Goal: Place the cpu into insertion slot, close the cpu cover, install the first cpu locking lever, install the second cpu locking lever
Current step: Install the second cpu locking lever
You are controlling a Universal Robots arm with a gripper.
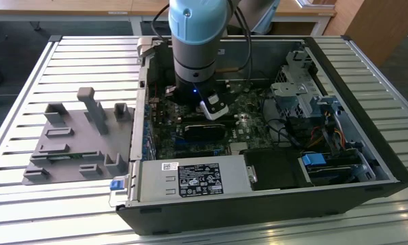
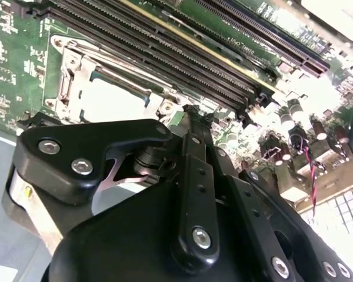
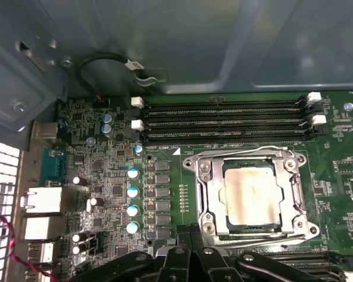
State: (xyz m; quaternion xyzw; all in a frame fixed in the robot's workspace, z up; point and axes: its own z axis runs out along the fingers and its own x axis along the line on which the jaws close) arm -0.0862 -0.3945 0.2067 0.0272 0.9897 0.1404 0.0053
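Note:
The cpu lies flat in the insertion slot on the green board, its dull silvery face showing. The cpu cover is down around it as a silvery frame with a window. A thin wire lever runs along the socket edge nearest the memory slots. My gripper is shut with nothing between its black fingers, its tips just off the socket's corner. In the second wrist view the gripper hangs a little above the board beside the cpu. In the exterior view the gripper reaches down into the open computer case.
Long black memory slots run beside the socket. A row of blue-topped capacitors stands on its other side. A black block, the power supply and a drive cage crowd the case. A grey fixture sits at the exterior view's left.

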